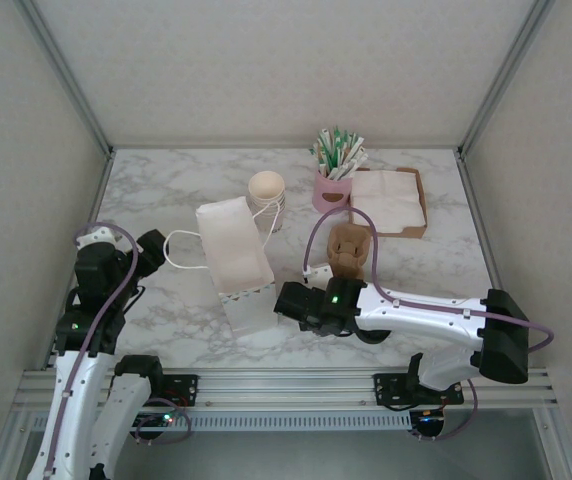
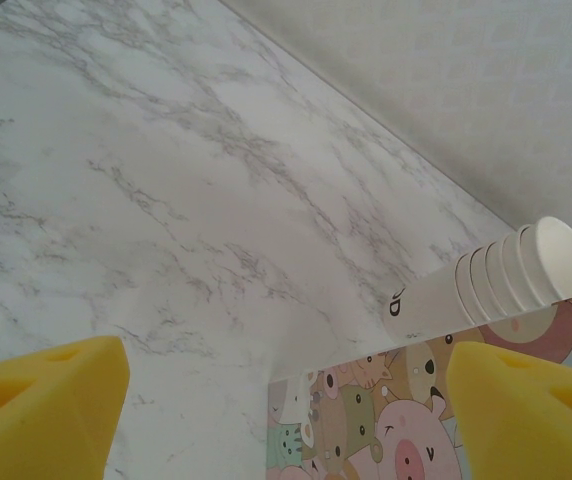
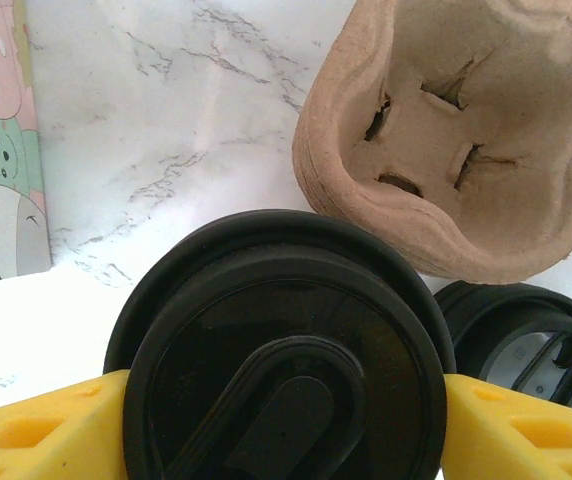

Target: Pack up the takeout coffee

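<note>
- Well, the takeout coffee (image 3: pixel 281 340) stands between the yellow fingers (image 3: pixel 46 430) of my right gripper (image 3: pixel 284 400). It is toward the near side of the marble table (image 1: pixel 166 190), just right of the paper bag (image 1: pixel 234 262).
- Those fingers sit at either edge of the black lid. I cannot tell whether they pinch it or stand a hair off it.
- My left gripper (image 2: pixel 281 350) is released with nothing between its fingers. It hangs at the bag's left side, and the stack of cream cups (image 2: pixel 496 275) is beyond it.
- I judge the step in hand to be getting the cup into the bag.
- I would want my hold on the cup's wall, not the lid alone, since a lid can pop off.
- I would carry it upright and level, and let go only once its base is seated.
- A spare black lid (image 3: pixel 531 340) lies just right of the cup, with the pulp carrier (image 3: pixel 466 150) farther off, so I would move leftward, away from both.
- I cannot make out the bag's mouth, so my left gripper should steady and spread the bag before the cup goes in.
</note>
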`<move>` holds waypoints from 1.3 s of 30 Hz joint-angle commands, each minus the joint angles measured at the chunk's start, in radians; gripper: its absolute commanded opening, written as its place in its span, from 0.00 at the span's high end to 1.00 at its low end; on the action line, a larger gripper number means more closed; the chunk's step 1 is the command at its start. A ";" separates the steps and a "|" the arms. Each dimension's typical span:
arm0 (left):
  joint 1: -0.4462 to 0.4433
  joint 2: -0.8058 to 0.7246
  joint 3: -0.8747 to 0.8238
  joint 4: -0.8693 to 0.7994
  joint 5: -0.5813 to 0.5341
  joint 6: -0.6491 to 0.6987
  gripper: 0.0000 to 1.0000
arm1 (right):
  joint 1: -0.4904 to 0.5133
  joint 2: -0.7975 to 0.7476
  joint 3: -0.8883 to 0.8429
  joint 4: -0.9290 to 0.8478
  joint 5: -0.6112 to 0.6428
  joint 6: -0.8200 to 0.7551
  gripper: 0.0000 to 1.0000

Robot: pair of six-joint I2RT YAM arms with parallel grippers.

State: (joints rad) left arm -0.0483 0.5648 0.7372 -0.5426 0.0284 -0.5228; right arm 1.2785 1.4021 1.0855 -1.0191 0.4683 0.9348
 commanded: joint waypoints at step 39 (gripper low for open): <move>0.010 0.007 0.007 -0.001 -0.008 0.011 0.17 | -0.059 -0.080 -0.034 0.028 -0.056 -0.023 0.21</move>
State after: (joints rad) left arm -0.0486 0.5720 0.7372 -0.5426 0.0284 -0.5228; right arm 1.2270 1.3449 1.0573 -0.9867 0.4152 0.9085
